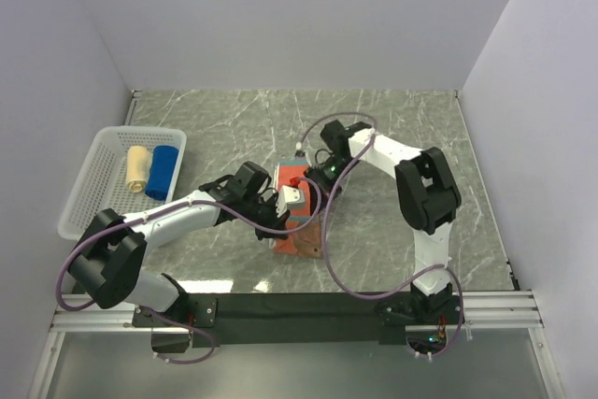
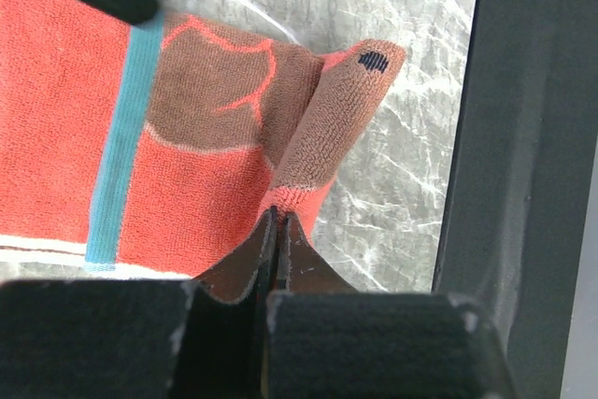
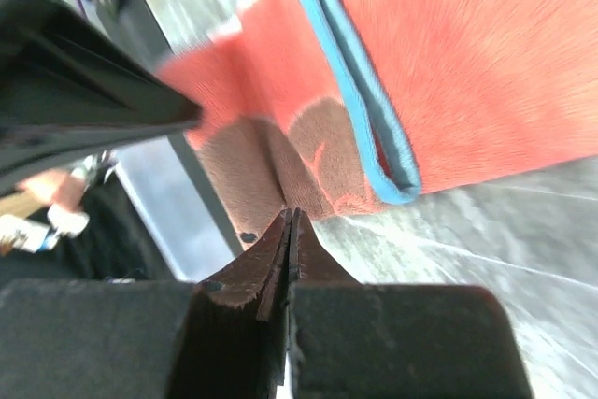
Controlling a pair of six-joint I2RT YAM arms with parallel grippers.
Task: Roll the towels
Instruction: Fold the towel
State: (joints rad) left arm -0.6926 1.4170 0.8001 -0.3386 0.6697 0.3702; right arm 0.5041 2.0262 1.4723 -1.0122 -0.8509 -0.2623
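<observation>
A rust-orange towel (image 1: 297, 238) with brown print and a teal stripe lies in the middle of the marble table, partly lifted by my left arm. My left gripper (image 2: 277, 214) is shut, its tips pinching the edge of a folded brown flap of the towel (image 2: 206, 165). In the top view the left gripper (image 1: 282, 208) sits over the towel's near-left part. My right gripper (image 3: 291, 216) is also shut, its tips empty just above the same towel (image 3: 467, 63); it reaches in from the far side (image 1: 305, 178). A beige towel (image 1: 138, 170) and a blue towel (image 1: 164, 171) lie rolled in the basket.
A white lattice basket (image 1: 89, 189) stands at the left edge of the table. Grey walls close in on the left, back and right. A black bar (image 1: 308, 306) runs along the near edge by the arm bases. Cables loop over the towel.
</observation>
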